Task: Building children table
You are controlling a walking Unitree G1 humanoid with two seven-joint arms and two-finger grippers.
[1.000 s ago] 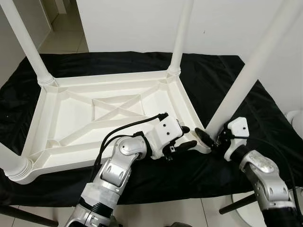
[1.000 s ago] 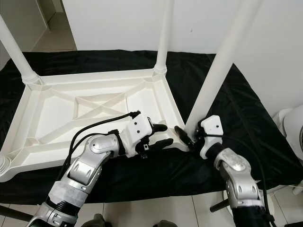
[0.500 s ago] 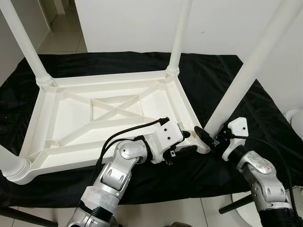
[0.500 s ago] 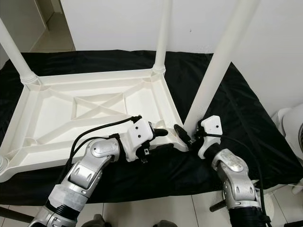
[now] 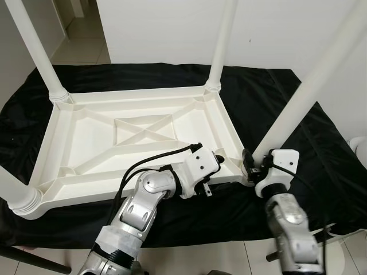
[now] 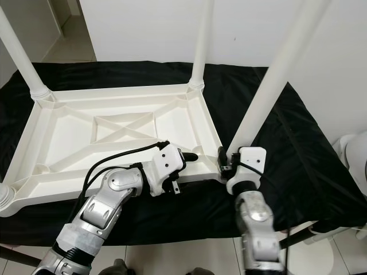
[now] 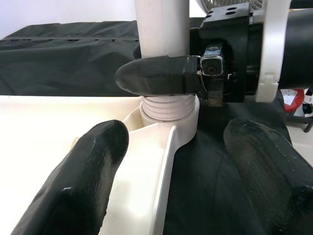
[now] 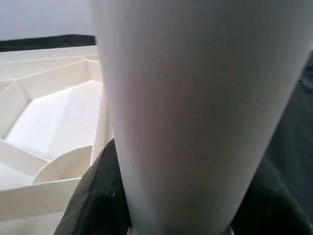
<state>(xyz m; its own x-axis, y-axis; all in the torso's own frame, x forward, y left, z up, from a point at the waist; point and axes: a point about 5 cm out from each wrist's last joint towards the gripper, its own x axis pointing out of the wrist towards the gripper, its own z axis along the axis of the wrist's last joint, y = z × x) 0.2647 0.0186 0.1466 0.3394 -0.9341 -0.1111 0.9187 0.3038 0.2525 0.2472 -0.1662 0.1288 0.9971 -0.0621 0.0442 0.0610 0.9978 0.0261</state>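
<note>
A white plastic children's table (image 5: 92, 143) lies upside down on a black cloth, its legs pointing up. The near right leg (image 5: 304, 103) stands in its corner socket (image 7: 168, 110). My right gripper (image 5: 252, 166) is shut on the base of that leg, with one black finger on each side of it in the right wrist view (image 8: 93, 196). My left gripper (image 7: 171, 181) is open and straddles the table's near rim just left of that corner. One of the right gripper's fingers (image 7: 156, 76) lies across the leg in the left wrist view.
Three other legs stand at the far left (image 5: 34, 51), far right (image 5: 221, 46) and near left (image 5: 11, 192) corners. The black cloth (image 5: 287, 86) covers the support. A white wall is behind, tiled floor below, and a white object (image 5: 358, 143) at the right edge.
My left gripper has barely moved and its fingers still straddle the rim near the corner. My right forearm has swung in below the leg, with the gripper staying at the leg's base.
</note>
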